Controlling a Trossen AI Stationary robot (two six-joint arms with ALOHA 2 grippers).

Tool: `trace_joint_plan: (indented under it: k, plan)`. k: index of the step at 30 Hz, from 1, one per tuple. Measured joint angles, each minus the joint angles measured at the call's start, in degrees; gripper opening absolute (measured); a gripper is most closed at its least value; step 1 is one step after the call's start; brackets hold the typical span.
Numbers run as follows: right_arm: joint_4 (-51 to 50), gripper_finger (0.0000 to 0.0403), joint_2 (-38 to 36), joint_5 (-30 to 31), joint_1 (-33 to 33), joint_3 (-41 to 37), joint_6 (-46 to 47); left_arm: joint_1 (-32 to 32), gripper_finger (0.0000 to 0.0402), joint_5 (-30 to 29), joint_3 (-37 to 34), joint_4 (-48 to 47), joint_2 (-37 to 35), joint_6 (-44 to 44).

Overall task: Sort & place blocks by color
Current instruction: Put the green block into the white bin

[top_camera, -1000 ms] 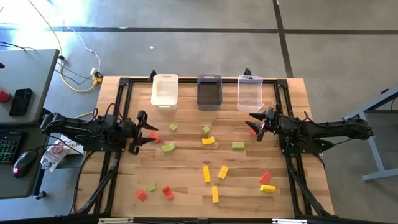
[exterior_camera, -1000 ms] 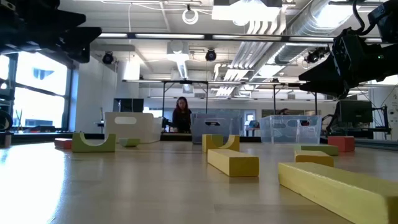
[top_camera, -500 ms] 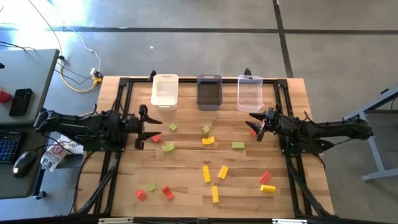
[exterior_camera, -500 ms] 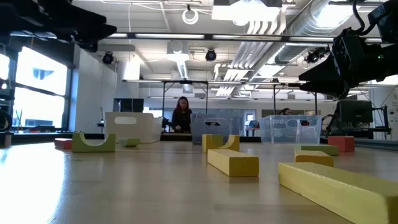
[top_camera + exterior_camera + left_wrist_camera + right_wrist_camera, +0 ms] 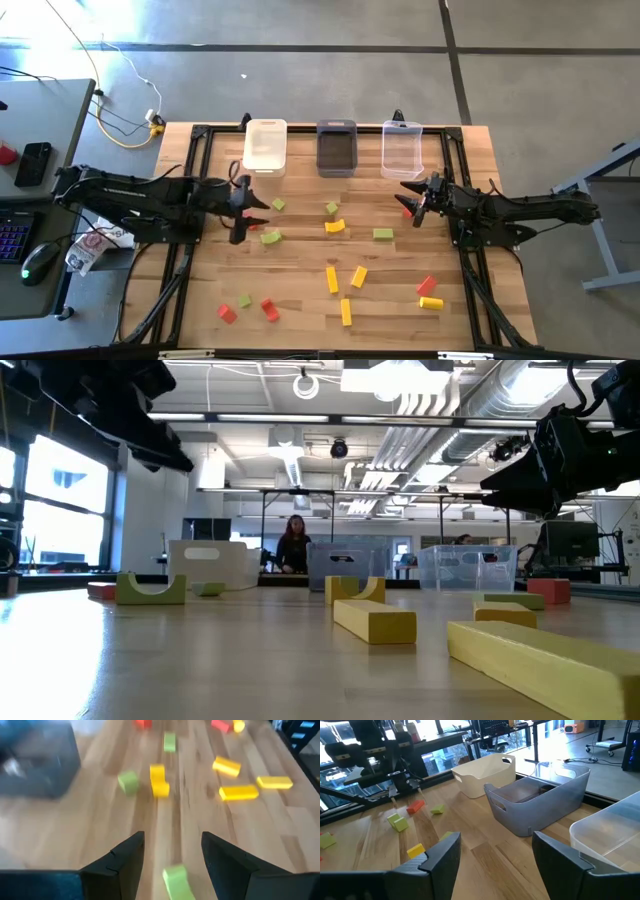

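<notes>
My left pincer (image 5: 250, 210) has slid further over the wooden desk (image 5: 300, 300) than a second ago, now open and empty above the curved light-green block (image 5: 270, 237), beside a small red block (image 5: 257, 225). My right pincer (image 5: 413, 199) has not moved, open near the clear plastic bin (image 5: 402, 150). The white plastic bin (image 5: 265, 146) and dark grey plastic bin (image 5: 336, 148) look empty. No writing is readable. Red, yellow and green blocks (image 5: 345, 278) lie scattered.

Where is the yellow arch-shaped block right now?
In the high view the yellow arch block lies mid-table, in front of the dark grey bin, just below a small green block.
</notes>
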Motion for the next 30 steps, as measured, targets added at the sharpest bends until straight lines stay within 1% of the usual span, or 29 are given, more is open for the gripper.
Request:
trace_joint_plan:
  k: [4,8,11,18,25,30]
  plan:
    - [-0.01,0.0232,0.00,0.02,0.00,0.00,0.00,-1.53,0.0184,-0.02,2.46,-5.06,3.19,-7.11]
    - [-0.01,0.0232,0.00,0.00,0.00,-0.01,0.00,-3.07,0.0184,-0.07,3.00,-5.53,5.71,-13.31]
    - [-0.01,0.0232,0.00,0.01,0.00,0.00,0.00,-4.11,0.0184,-0.41,3.02,-5.56,7.81,-15.91]
    - [-0.01,0.0232,0.01,0.01,0.00,0.01,0.00,-6.40,0.0184,-4.91,3.02,-5.59,13.82,-17.72]
    - [-0.01,0.0232,0.01,0.02,0.00,0.01,0.00,-8.38,0.0184,-7.92,3.02,-5.35,18.99,-18.88]
    - [-0.02,0.0232,0.00,0.01,0.00,0.01,0.00,-9.29,0.0184,-8.83,3.02,-4.93,21.98,-19.30]
